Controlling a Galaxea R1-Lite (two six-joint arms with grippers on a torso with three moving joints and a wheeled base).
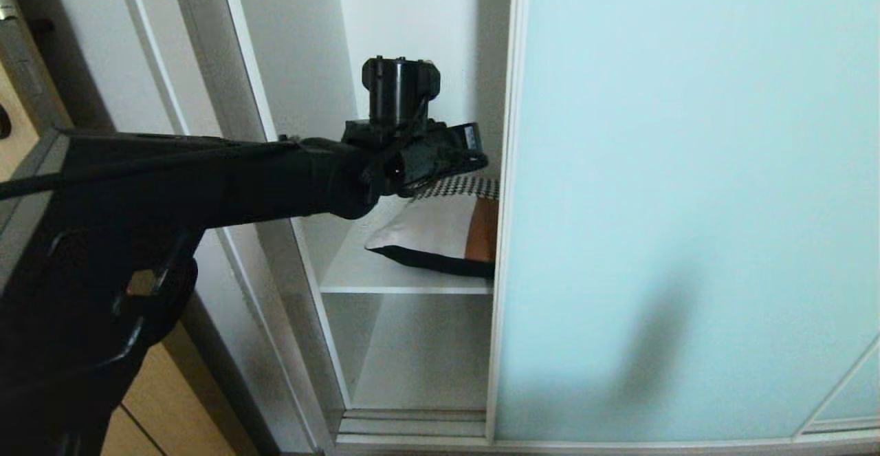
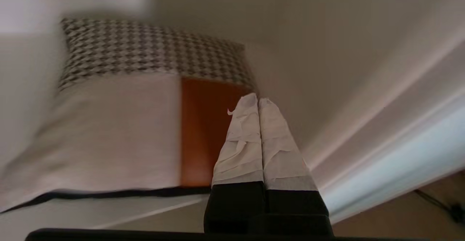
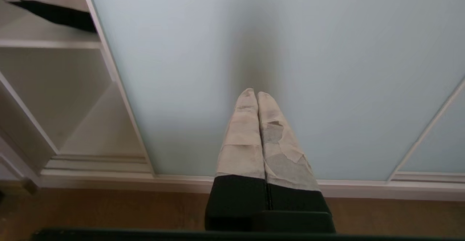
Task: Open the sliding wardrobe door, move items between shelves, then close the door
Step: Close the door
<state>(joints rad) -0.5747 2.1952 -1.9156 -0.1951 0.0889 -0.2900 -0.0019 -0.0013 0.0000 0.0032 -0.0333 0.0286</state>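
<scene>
White shelf, cushion, left gripper fingers pressed together, empty

You see the sliding wardrobe door as frosted, matt pale glass in a slim, smooth metal-looking frame, while the shelves are smooth white board with a faint sheen. Your cushion is soft cloth: a woven houndstooth panel, a plain matt cream panel, a rust-orange patch that may be a smoother fabric, though the blur keeps you from being sure, and a dark edge below. The fingers of your left gripper and those of your right gripper are wrapped in wrinkled, worn whitish tape over matt black plastic, and the floor looks like brown wood.
</scene>
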